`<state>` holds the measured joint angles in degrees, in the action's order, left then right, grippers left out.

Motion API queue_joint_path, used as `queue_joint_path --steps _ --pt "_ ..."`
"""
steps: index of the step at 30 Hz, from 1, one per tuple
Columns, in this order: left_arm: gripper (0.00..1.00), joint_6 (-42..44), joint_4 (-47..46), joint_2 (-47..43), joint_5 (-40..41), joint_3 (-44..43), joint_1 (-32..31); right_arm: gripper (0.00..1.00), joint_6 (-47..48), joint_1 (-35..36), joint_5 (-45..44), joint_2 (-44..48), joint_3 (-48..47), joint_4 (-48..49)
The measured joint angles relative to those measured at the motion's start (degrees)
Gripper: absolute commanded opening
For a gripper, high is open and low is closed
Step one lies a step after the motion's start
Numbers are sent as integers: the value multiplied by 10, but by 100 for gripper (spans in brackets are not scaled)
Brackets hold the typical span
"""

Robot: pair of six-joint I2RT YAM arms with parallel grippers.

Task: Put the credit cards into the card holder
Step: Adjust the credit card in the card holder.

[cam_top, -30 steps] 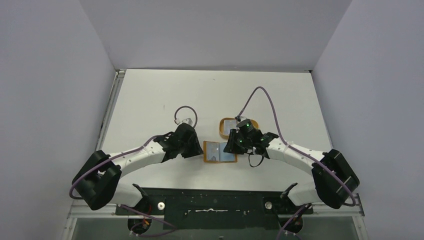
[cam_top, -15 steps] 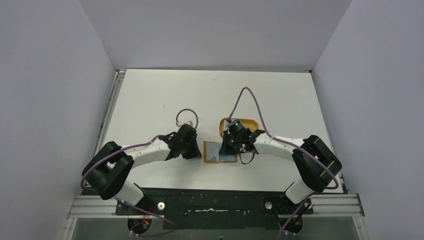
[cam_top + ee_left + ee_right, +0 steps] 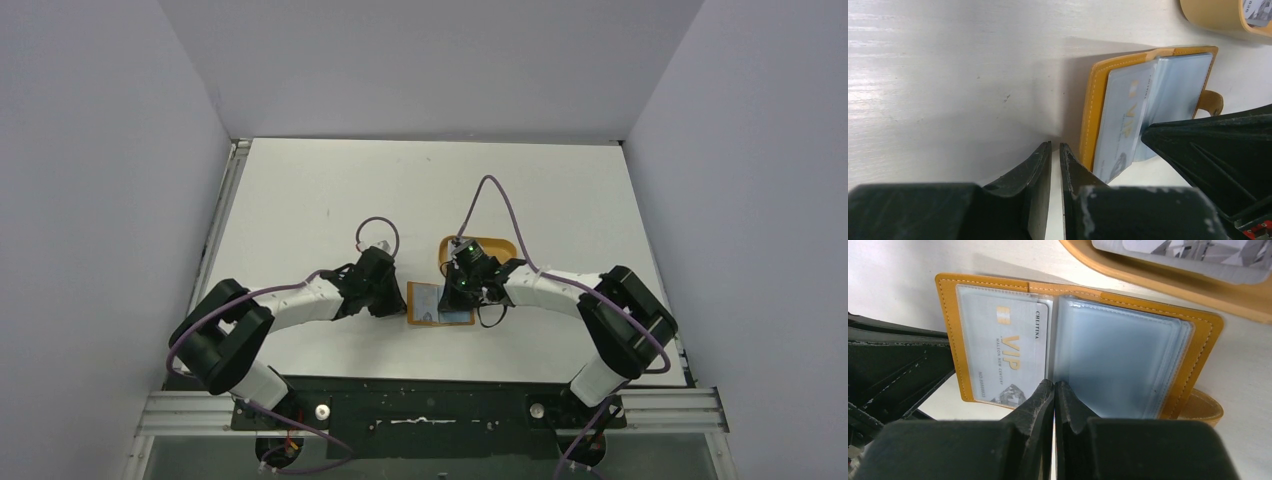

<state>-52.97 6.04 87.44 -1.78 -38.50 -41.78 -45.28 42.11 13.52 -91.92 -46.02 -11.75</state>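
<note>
The tan-orange card holder point(image 3: 952, 330) lies open on the table point(image 3: 440, 303). A silvery VIP credit card point(image 3: 1003, 347) sits in its left clear pocket, and a stack of clear sleeves point(image 3: 1118, 360) covers its right half. My right gripper point(image 3: 1054, 386) is shut with nothing in it, its tips at the holder's fold on the near edge. My left gripper point(image 3: 1055, 149) stands just beside the holder's left orange edge point(image 3: 1093, 115). Its fingers are almost together, with only a thin slit and nothing in it. Another grey credit card point(image 3: 1193, 251) lies in the orange tray.
The orange oval tray point(image 3: 495, 245) stands just behind the holder, its rim point(image 3: 1168, 280) close to the holder's far edge. The two grippers face each other across the holder, a hand's width apart. Purple cables loop above both wrists.
Both grippers have closed. The right arm has folded in and its gripper has come down onto the holder's fold. The left gripper has edged slightly toward the holder.
</note>
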Motion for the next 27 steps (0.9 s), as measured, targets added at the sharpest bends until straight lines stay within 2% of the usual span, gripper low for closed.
queue_joint_path --steps 20,23,27 --pt "10 -4 -17 9 -16 0 0 0 0 12 3 -17 -17 2" --pt "14 -4 -16 8 -16 0 0 4 0 12 2 -14 -17 -1" --pt "20 -4 -6 1 -12 0 4 15 0 12 1 12 -17 -20"
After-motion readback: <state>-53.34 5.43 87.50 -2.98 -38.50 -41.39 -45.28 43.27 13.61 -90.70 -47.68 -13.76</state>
